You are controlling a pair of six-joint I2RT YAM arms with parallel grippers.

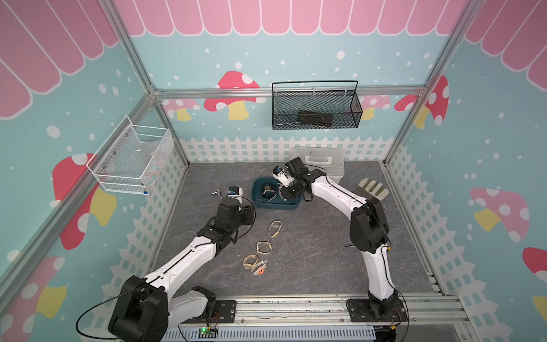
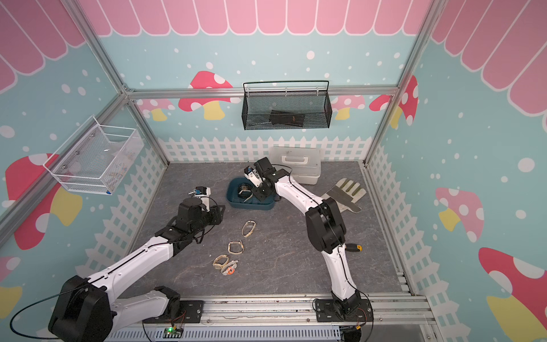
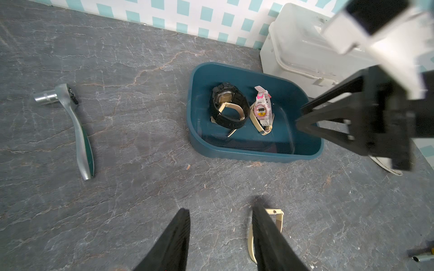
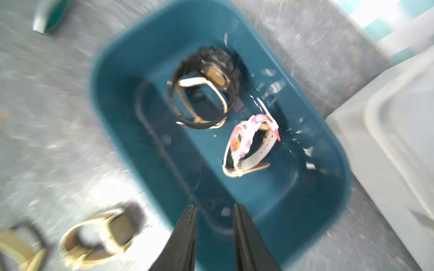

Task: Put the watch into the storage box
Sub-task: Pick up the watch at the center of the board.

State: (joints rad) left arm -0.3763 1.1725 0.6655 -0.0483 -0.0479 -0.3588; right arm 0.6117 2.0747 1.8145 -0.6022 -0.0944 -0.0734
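The right gripper hangs over the end of the storage box nearest to it, its two black fingers spread a little with nothing between them. Ahead of its tips, down on the box floor, lies a pink-and-white watch, and beyond that a black watch with a beige strap looped through it; neither touches the gripper. The view from that wrist is blurred. Past the box, further out from this gripper, stands a white lidded case. The left gripper hovers above the grey tabletop well short of the box, jaws partly open and empty; a beige watch lies on the table just beside one finger, partly hidden by it, and I cannot tell whether they touch. A ratchet wrench lies off to that gripper's outer side, away from the box. Behind both grippers, toward the arm bases, three more watches lie loose on the table in both top views
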